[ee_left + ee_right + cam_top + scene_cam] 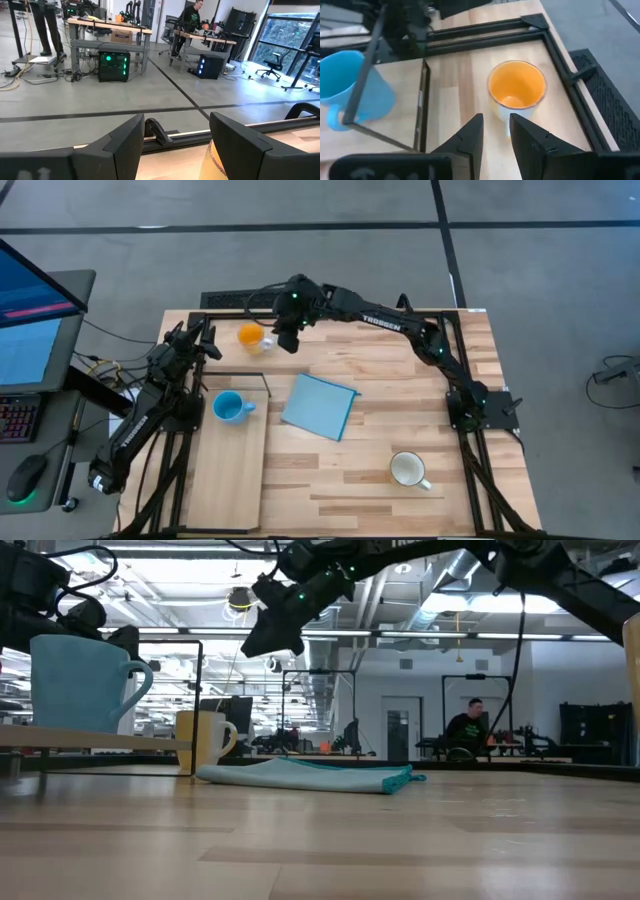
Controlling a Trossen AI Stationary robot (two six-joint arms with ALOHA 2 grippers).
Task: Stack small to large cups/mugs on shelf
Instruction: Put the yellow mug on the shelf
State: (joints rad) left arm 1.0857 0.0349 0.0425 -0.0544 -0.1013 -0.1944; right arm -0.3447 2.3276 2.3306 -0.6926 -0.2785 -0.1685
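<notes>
with blue mug (pixel 229 407) already on shelf (pixel 226 480), poised over orange mug (pixel 516 91), right fingers (pixel 496 131) narrowly parted, gripping nothing; white mug (pixel 407 469) left on counter (pixel 400 380); left fingers (pixel 172 145) open.

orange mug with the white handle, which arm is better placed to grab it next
Right. The right gripper hangs open beside the orange mug with the white handle, its fingers pointing at the handle in the wrist view. The left gripper waits over the table's left edge.
</notes>
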